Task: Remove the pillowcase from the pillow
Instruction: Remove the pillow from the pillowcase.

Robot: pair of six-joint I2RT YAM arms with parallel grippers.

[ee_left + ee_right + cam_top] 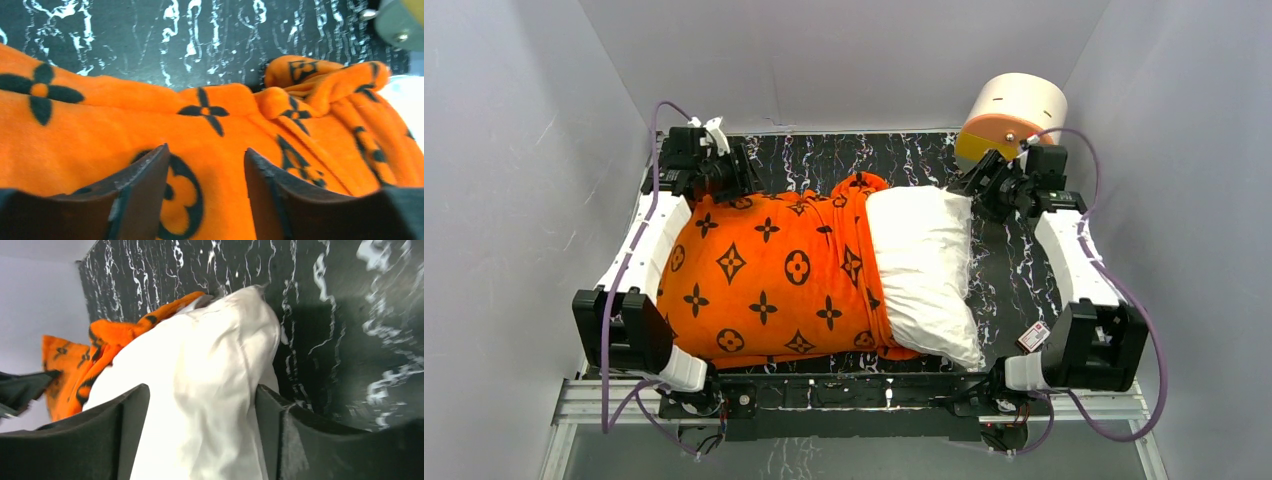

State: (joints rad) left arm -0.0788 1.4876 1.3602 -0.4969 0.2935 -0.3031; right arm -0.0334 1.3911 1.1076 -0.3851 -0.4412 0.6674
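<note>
The orange pillowcase (764, 270) with black motifs covers the left two thirds of the white pillow (924, 260). The pillow's right end sticks out bare, and the case's open edge is bunched along it. My left gripper (742, 180) is at the case's far left corner. In the left wrist view it (206, 148) is open, with the orange fabric (210, 200) lying between and under the fingers. My right gripper (977, 190) is at the pillow's far right corner. In the right wrist view it (202, 386) is open, with the white pillow (200, 405) filling the gap between its fingers.
A white-and-orange round drum (1014, 115) stands at the back right, just behind the right gripper. The black marbled table (1014, 280) is bare to the right of the pillow. Grey walls close in on both sides and the back.
</note>
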